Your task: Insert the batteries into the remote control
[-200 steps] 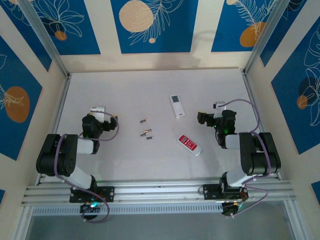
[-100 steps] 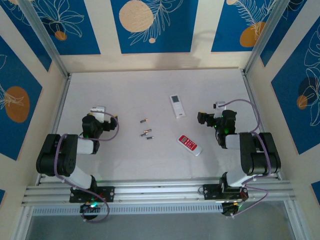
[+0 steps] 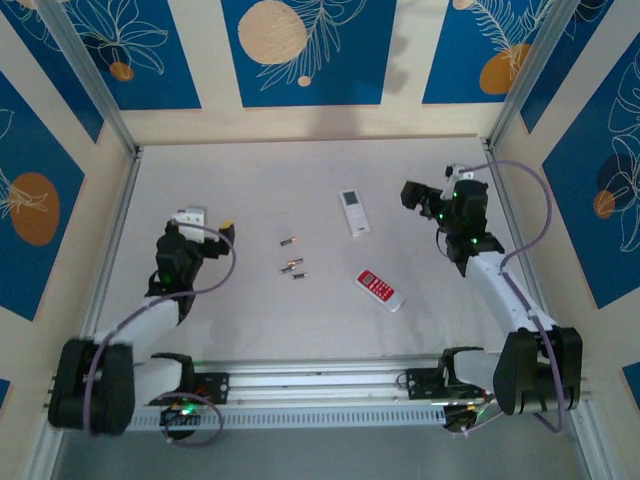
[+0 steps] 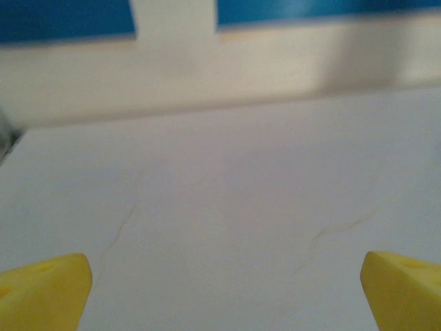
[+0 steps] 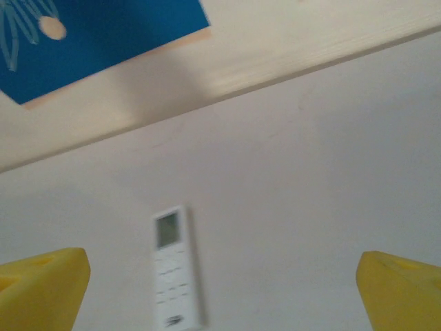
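**Progress.** Nothing is loaded yet. Four batteries (image 3: pixel 293 264) lie loose near mid-desk, close together and left of both remotes. The white remote (image 5: pixel 176 269) lies face up, further back. The red remote (image 3: pixel 381 289) lies nearer the arms, right of the batteries. No battery bay shows on either remote, and I cannot tell which of the two is to be filled. Judged remaining: expose a bay, pick up each battery, seat it.

**Tools.** The left tool (image 4: pixel 220 296) stands wide open and empty over bare desk (image 3: pixel 250 180), left of the batteries. The right tool (image 5: pixel 220 296) is likewise spread and empty, just right of the white remote and aimed toward the back wall.

**Clearance.** There is ample bare surface around the batteries and remotes. The right arm sits near the right side rail (image 3: pixel 505 200), so its room to move is inward, to its left. The batteries are small and round, so a careless touch could roll them.
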